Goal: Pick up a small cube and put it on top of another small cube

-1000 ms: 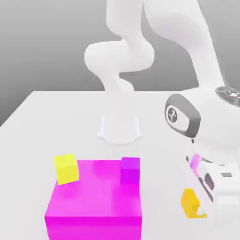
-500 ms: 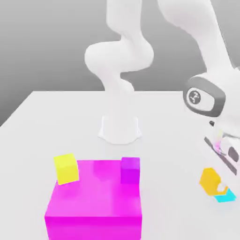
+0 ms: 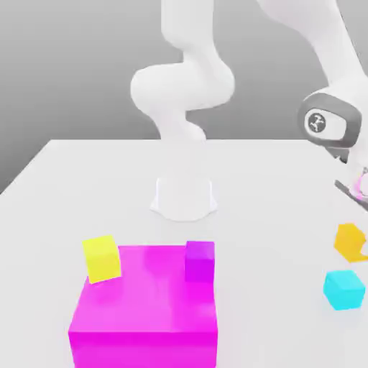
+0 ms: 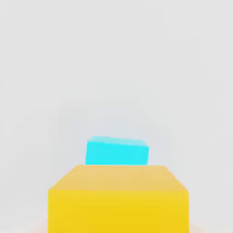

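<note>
My fingers are clenched on the small golden orange-yellow cube, which I carry in the air at the counter's edge on the exterior view's right, clear of the surface. The small bright cyan cube rests on the counter just below and slightly toward the near edge from the cube I hold, the two apart with a gap between them. In the hand view the golden cube sits close to the lens, its flat top face plain and matte, and the cyan cube shows beyond it on the pale counter, turned a little askew to it. On my wrist housing, dark grey against the white arm, a small round emblem can be seen, too small to read. Toward the near corner on the exterior view's left stands a large magenta block. A purple cube sits on the block's top at its far edge, and a paler lemon-yellow cube, tilted, rests at the block's far corner on the exterior view's left. My white base stands at the counter's middle, nearer the far edge. None of the cubes carries writing.
</note>
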